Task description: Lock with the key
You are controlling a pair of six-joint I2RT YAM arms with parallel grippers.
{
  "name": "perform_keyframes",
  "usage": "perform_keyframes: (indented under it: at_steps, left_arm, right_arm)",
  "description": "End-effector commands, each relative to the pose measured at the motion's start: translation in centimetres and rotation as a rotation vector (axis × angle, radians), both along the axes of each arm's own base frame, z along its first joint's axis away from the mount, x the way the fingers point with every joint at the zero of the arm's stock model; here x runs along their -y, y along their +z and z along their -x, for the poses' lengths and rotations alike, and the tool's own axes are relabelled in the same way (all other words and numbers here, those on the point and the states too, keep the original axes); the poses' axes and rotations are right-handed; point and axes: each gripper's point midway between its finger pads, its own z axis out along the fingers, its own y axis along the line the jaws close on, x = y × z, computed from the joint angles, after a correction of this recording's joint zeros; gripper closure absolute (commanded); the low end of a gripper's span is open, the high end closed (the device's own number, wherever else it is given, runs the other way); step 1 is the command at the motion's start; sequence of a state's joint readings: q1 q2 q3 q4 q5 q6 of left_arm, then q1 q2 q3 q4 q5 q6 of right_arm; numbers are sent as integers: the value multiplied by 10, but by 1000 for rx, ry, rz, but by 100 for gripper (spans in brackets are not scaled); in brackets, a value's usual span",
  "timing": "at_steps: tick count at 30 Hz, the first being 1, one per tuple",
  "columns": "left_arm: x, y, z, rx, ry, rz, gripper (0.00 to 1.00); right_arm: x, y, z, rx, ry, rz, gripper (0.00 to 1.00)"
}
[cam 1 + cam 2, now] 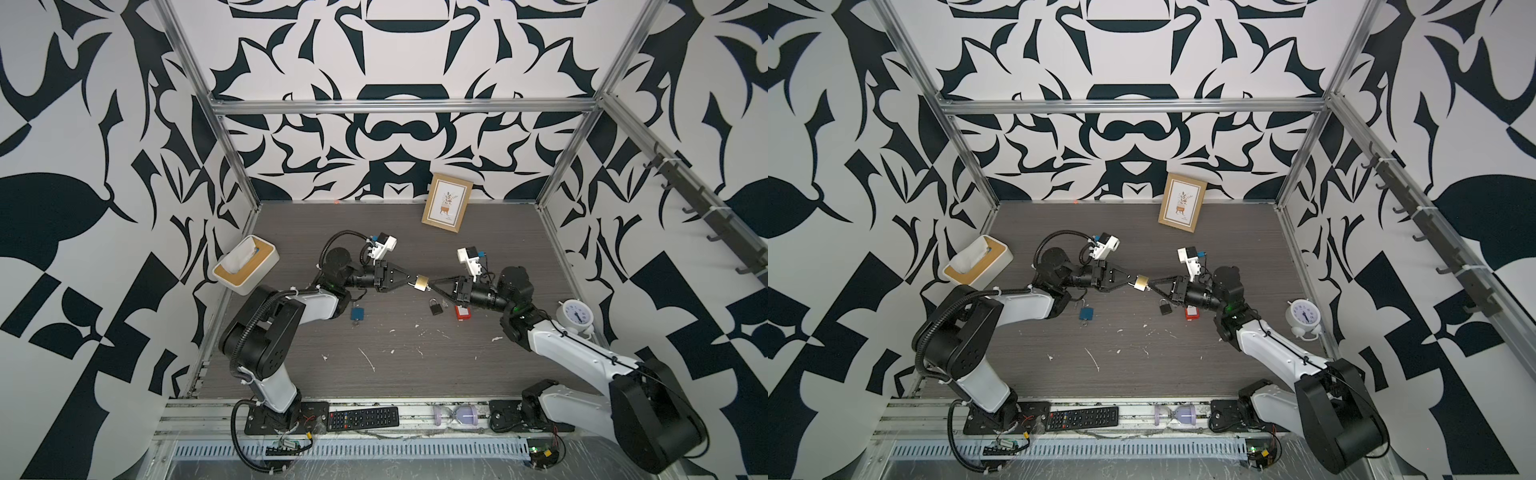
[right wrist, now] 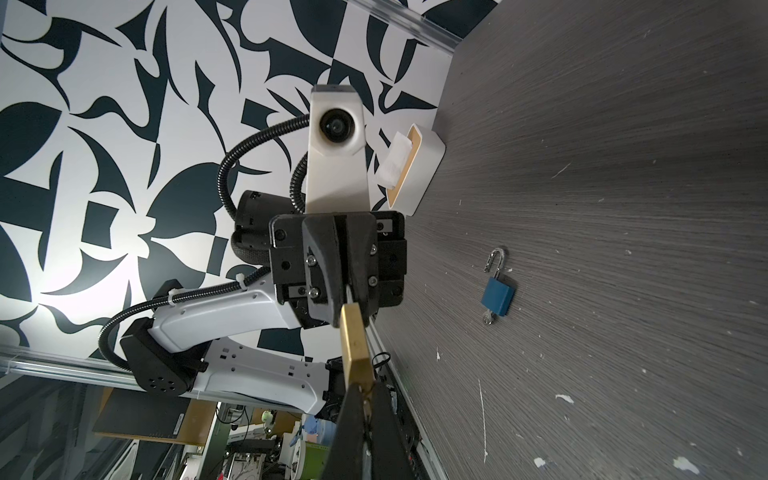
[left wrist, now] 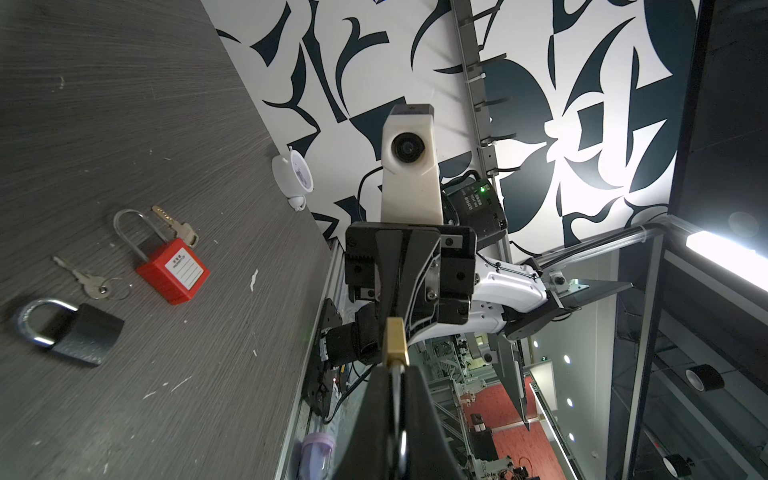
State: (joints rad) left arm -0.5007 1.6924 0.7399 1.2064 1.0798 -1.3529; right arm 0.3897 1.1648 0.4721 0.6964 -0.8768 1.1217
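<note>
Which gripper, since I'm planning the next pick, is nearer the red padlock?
Right. The right gripper hangs above and beside the red padlock; the left gripper is farther, beyond the brass padlock.

Four locks: brass lock (image 1: 421,283), black lock (image 1: 436,308), red lock (image 1: 462,312), blue lock (image 1: 357,312). Three keys made out: gold key (image 3: 174,222), silver key (image 3: 85,280), third key (image 2: 366,401) edge-on at the brass lock's base; any others too small to count. Two arms: left arm (image 1: 266,328), right arm (image 1: 573,349). Two grippers: left gripper (image 1: 411,280), right gripper (image 1: 431,284). One each: frame (image 1: 447,202), tissue box (image 1: 232,279), clock (image 1: 575,312), remote (image 1: 362,417), hourglass (image 1: 457,414).
</note>
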Motion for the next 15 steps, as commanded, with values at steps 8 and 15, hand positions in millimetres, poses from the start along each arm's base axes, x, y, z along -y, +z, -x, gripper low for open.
perform_keyframes:
  at_steps: [8,15]
  left_arm:
    - [-21,2,-12,4,55,6,100]
    - [-30,4,-18,4,85,8,100]
  right_arm:
    - [3,15,-1,105,15,-32,100]
    - [7,11,-3,102,2,-32,100]
